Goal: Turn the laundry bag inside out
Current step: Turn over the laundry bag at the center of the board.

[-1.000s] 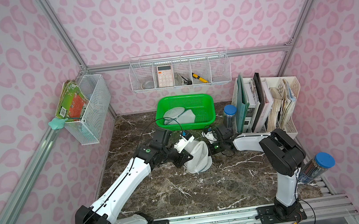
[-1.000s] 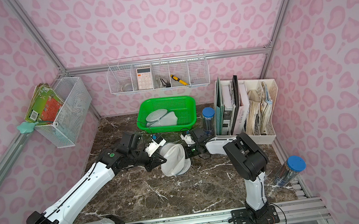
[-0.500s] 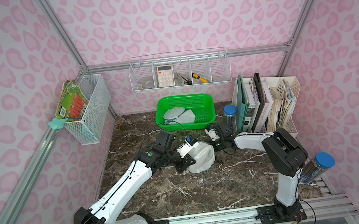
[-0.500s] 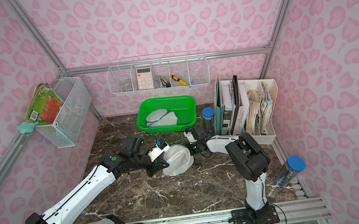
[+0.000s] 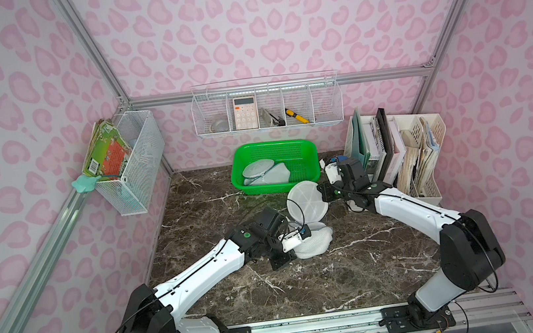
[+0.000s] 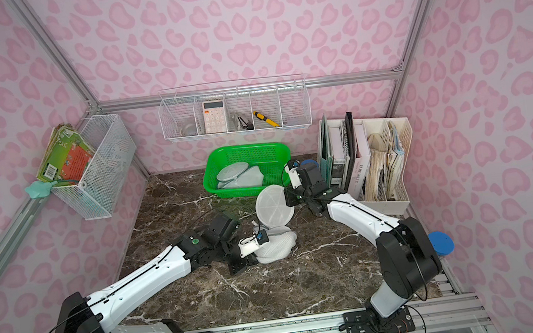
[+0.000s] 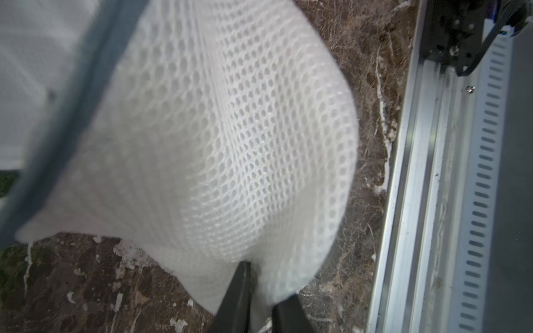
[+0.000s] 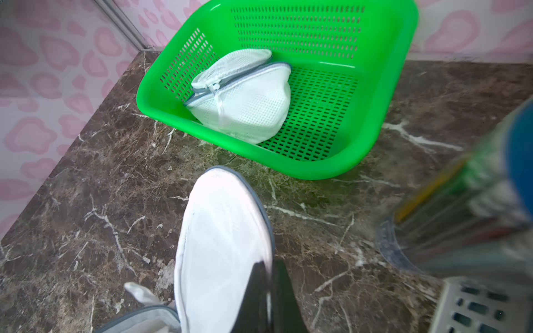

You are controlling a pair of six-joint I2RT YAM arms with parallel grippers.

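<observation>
Calling this roughly halfway, going by how the laundry bag point(image 5: 307, 203) sits. It's on the counter point(image 5: 341, 279) just in front of the green basket point(image 5: 312, 149), opened up. Its round flat end panel is stood on edge and the mesh body is slumped in a heap on the side away from the basket.

The right gripper point(image 8: 269, 278) is pinched tight on the grey-trimmed edge of that panel, holding it up. The left gripper point(image 7: 261, 288) is down at the mesh heap, jaws a little apart with a fold of mesh in the gap. Can't tell if it's biting anything.

My read: the mouth is open and spread, which is the fiddly bit, but the body hasn't clearly gone through it yet. What's left is shoving the mesh through the opening and tidying the shape. No idea from the weave which face is out right now.

Containers: the green basket has a second mesh bag point(image 8: 245, 95) in it, zipped shut by the look of it, nothing else. On the wall above the basket, a wire rack point(image 5: 332, 97) holds a calculator point(image 5: 245, 113), a yellow-handled tool point(image 5: 297, 117) and a couple of small bits I can't make out. Right beside the basket stands a clear tube with a blue lid point(image 8: 476, 207), looks like pens inside.
</observation>
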